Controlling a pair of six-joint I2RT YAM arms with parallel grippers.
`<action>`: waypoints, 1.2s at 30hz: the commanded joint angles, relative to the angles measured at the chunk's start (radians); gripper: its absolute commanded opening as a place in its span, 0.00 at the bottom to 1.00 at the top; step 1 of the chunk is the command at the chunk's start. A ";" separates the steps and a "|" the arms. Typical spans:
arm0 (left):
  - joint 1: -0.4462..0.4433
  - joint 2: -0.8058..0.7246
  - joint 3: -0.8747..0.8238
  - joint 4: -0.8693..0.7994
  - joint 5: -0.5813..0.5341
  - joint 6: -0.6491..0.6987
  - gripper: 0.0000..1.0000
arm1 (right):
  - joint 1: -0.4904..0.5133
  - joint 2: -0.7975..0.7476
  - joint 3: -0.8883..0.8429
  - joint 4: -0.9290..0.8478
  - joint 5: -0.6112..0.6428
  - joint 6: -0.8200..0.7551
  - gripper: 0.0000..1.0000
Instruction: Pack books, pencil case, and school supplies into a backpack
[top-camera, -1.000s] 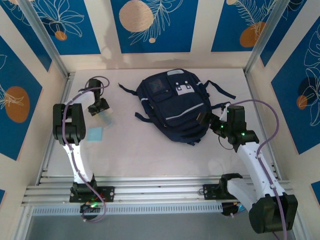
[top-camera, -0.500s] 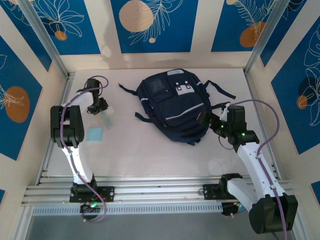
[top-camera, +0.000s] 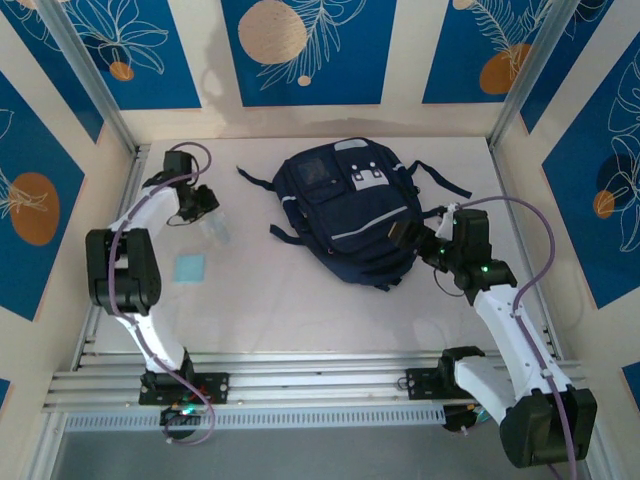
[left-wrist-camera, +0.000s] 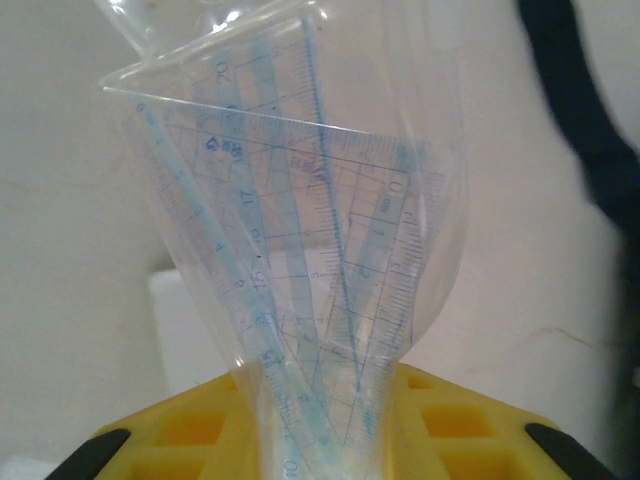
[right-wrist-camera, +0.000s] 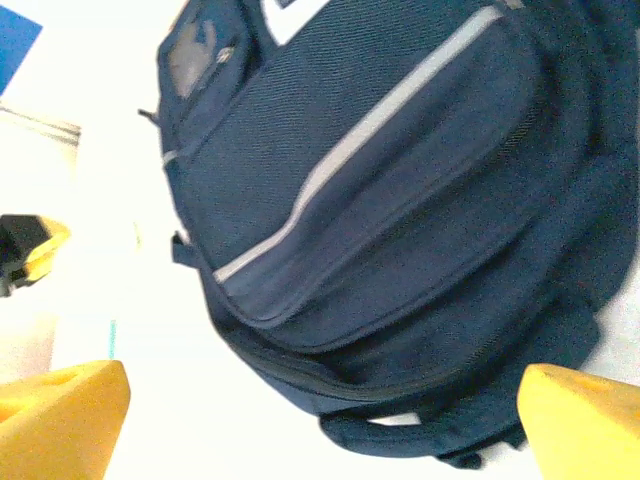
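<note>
The navy backpack (top-camera: 350, 205) lies flat mid-table, zipped pockets up, and is seen close in the right wrist view (right-wrist-camera: 400, 190). My left gripper (top-camera: 197, 203) (left-wrist-camera: 325, 445) is shut on a clear packet of rulers (top-camera: 216, 229) (left-wrist-camera: 300, 250), one of the school supplies, pinched between its yellow fingers (left-wrist-camera: 470, 430). A light-blue pad (top-camera: 189, 267) lies on the table nearer than that gripper. My right gripper (top-camera: 412, 233) (right-wrist-camera: 325, 425) hangs open at the backpack's right edge, touching nothing. The books and pencil case are out of view.
Backpack straps (top-camera: 445, 180) trail out to the left and right. A metal rail (top-camera: 110, 270) and the side walls close in the table on the left. White tabletop (top-camera: 300, 300) stretches between the backpack and the arm bases.
The left gripper's jaws have closed on the ruler packet and lifted it a little, with the elbow dropping nearer. The right gripper has edged a little toward the backpack.
</note>
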 joint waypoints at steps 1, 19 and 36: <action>-0.073 -0.091 -0.065 0.119 0.128 -0.107 0.29 | 0.051 0.021 -0.022 0.117 -0.103 0.024 1.00; -0.538 -0.119 -0.159 0.563 -0.022 -0.480 0.31 | 0.428 0.277 0.067 0.415 -0.062 0.024 0.95; -0.637 -0.155 -0.199 0.614 -0.005 -0.557 0.43 | 0.443 0.407 0.092 0.530 0.005 0.038 0.16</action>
